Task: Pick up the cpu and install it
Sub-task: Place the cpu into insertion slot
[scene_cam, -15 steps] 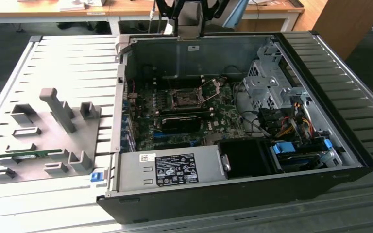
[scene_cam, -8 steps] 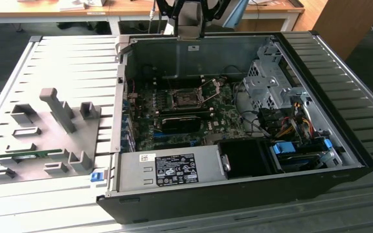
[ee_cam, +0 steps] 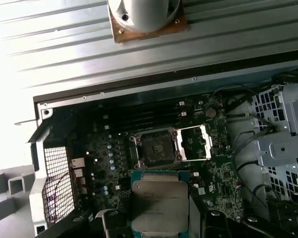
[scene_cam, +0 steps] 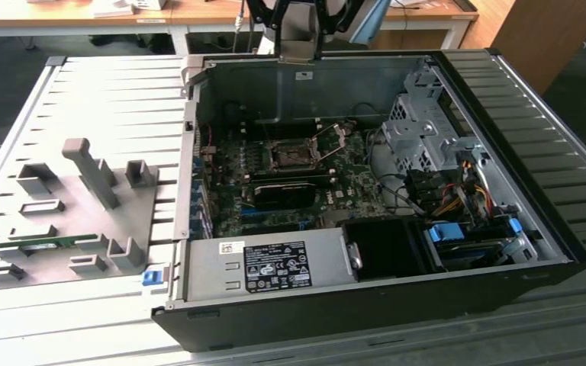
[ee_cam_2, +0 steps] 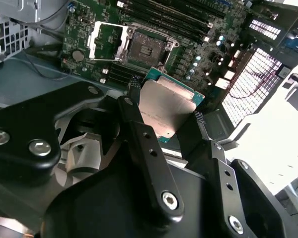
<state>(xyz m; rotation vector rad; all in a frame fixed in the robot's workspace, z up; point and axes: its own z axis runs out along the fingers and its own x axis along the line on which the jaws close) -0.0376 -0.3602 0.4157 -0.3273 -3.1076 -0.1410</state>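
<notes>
We saw the pincer (ee_cam_2: 166, 99) clamped on the cpu (ee_cam_2: 161, 114) by two opposite edges. The cpu hung over the board (ee_cam: 109, 153), near the open socket (ee_cam: 155, 148).

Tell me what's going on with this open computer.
The arm's black gripper is shut on the flat square CPU with the silver-grey metal top, holding it above the green motherboard of the open computer case. The dark square socket sits empty, its hinged metal frame flipped open. The CPU is not seated yet.
</notes>
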